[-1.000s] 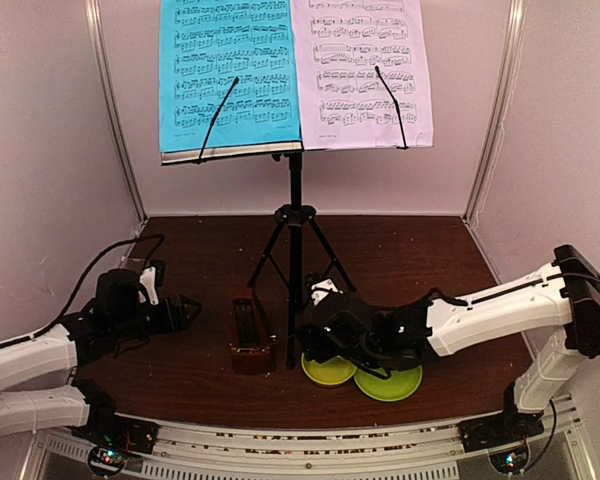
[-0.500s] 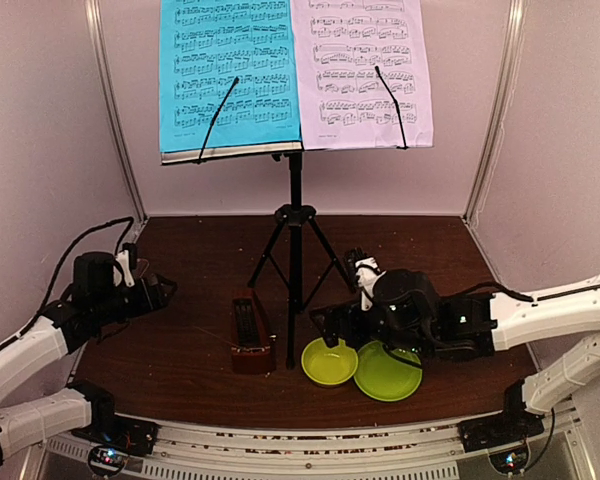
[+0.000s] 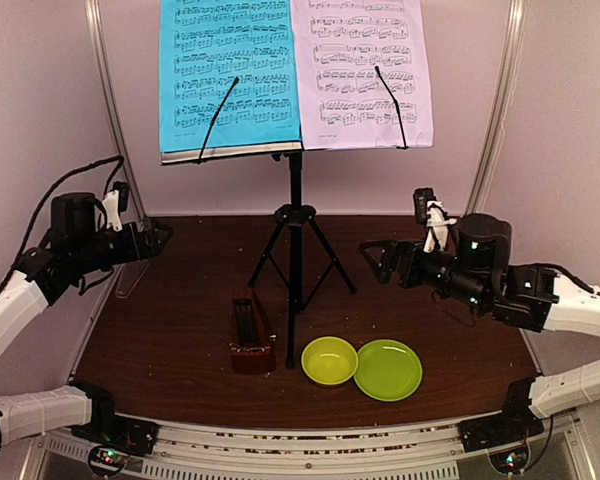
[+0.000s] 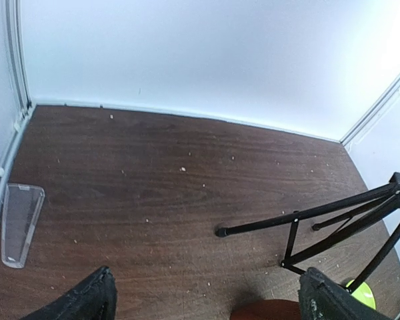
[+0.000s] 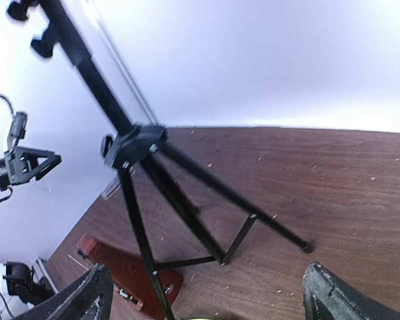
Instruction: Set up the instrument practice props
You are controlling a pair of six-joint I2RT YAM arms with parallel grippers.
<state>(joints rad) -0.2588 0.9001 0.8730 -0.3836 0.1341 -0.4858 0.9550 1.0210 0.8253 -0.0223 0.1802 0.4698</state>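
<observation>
The black music stand (image 3: 296, 250) rests on its tripod legs at the table's middle, with a cyan sheet (image 3: 230, 75) and a pale lilac sheet (image 3: 360, 70) of printed music side by side on its desk. The brown metronome (image 3: 251, 335) lies on the table just left of the front leg. My left gripper (image 3: 160, 238) hovers open at the far left, pointing toward the stand. At the right, my right gripper (image 3: 375, 258) hangs open, facing the tripod (image 5: 160, 193). Nothing is between either pair of fingers.
A lime-green bowl (image 3: 329, 360) and a lime-green plate (image 3: 387, 369) touch each other near the front edge, right of the metronome. A clear plastic piece (image 4: 20, 213) lies by the left wall. White walls enclose the table on three sides.
Both arms have risen and pulled outward. The right gripper left the bowl and plate and swung back right. The left gripper moved up and back left. Both jaws opened wider.
</observation>
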